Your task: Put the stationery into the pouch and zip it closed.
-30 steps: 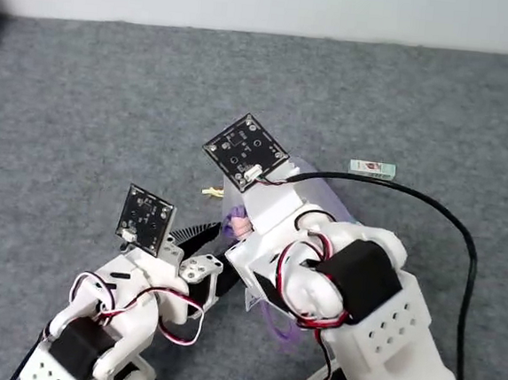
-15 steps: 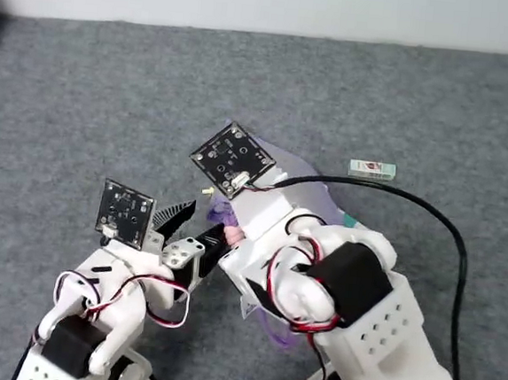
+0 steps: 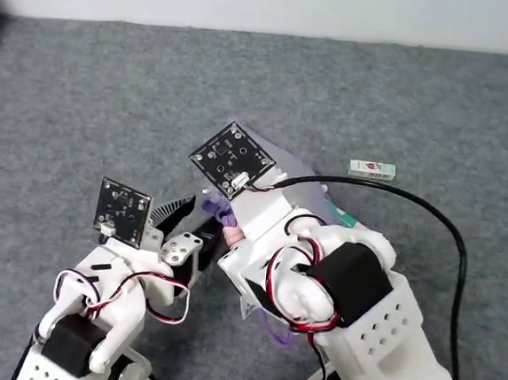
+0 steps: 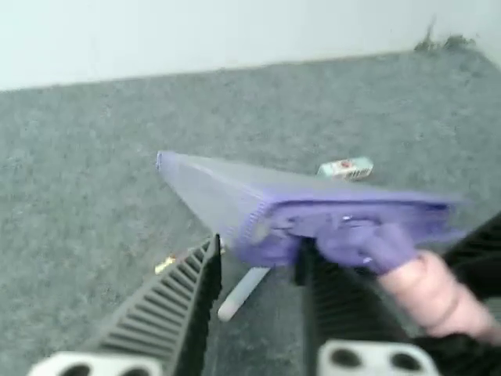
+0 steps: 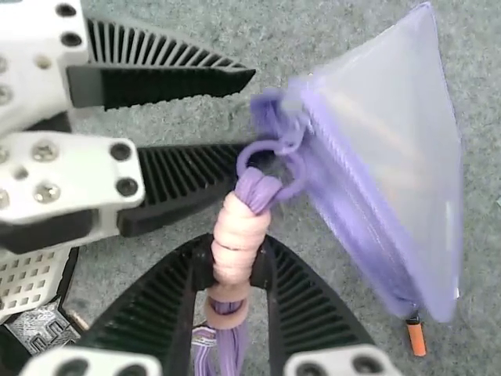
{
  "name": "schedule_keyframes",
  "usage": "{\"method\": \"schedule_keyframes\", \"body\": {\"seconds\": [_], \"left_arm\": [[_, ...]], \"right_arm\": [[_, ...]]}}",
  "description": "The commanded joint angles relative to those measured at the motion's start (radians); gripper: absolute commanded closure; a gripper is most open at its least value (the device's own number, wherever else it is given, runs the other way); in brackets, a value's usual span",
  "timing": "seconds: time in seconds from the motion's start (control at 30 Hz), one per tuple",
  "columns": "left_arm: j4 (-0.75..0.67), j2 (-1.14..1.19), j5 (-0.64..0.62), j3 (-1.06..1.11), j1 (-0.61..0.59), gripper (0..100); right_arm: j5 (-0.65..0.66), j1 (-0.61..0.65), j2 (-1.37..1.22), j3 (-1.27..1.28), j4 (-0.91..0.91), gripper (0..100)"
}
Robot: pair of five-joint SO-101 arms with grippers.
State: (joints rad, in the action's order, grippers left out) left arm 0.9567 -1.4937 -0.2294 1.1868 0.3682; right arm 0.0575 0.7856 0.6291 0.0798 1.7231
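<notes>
Two claws: both met at one end of the pouch, near the middle of the table.
Right claw (image 5: 233, 254): clenched on a pink and purple braided zipper cord (image 5: 239, 227), which ran up between its black ribbed jaws.
Right claw from above (image 3: 230, 232): it sat under the arm's square black camera board, with the cord's pink part (image 3: 230, 234) showing at its tip.
Zipper cord link: a thin purple loop joined the cord to the zipper end of the pouch.
Left claw (image 4: 258, 266): released, with its two black ribbed jaws spread apart and nothing between them.
Left claw position: its jaw tips (image 5: 258, 117) lay just beside the zipper end of the pouch and the cord; whether they touched either could not be told.
Pouch: a translucent purple flat zip pouch (image 5: 383, 149) (image 3: 296, 169) stretched away from the right claw, tilted over the carpet (image 4: 235, 192), and reached out past the right arm.
Orange tip: a small orange end (image 5: 416, 338) showed at the pouch's far corner.
White stick: a slender white stick-shaped item (image 4: 243, 291) lay on the carpet beneath the pouch.
Eraser: a small white and green rectangular eraser (image 3: 372, 169) lay on the carpet beyond the pouch, apart from it (image 4: 345, 168).
Yellow scrap: a tiny yellow piece (image 4: 164, 265) lay beside the left claw's jaw.
Surface: a grey carpet (image 3: 84, 95) covered the table.
</notes>
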Motion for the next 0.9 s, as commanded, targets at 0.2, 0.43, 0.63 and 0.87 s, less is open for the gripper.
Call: {"method": "schedule_keyframes", "body": {"seconds": [0.2, 0.43, 0.63, 0.87], "left_arm": [[-0.186, 0.009, 0.035, 0.065, -0.009, 98], [-0.184, 0.009, 0.040, 0.076, -0.003, 98], [-0.183, 0.011, 0.040, 0.136, 0.087, 98], [-0.183, 0.011, 0.040, 0.166, -0.015, 99]], "right_arm": [[0.008, 0.008, 0.010, -0.003, -0.004, 98.9], [0.008, 0.010, 0.010, -0.003, 0.012, 98.9], [0.008, 0.010, 0.012, -0.003, 0.025, 98.9], [0.015, -0.051, 0.065, -0.003, 0.065, 98.9]]}}
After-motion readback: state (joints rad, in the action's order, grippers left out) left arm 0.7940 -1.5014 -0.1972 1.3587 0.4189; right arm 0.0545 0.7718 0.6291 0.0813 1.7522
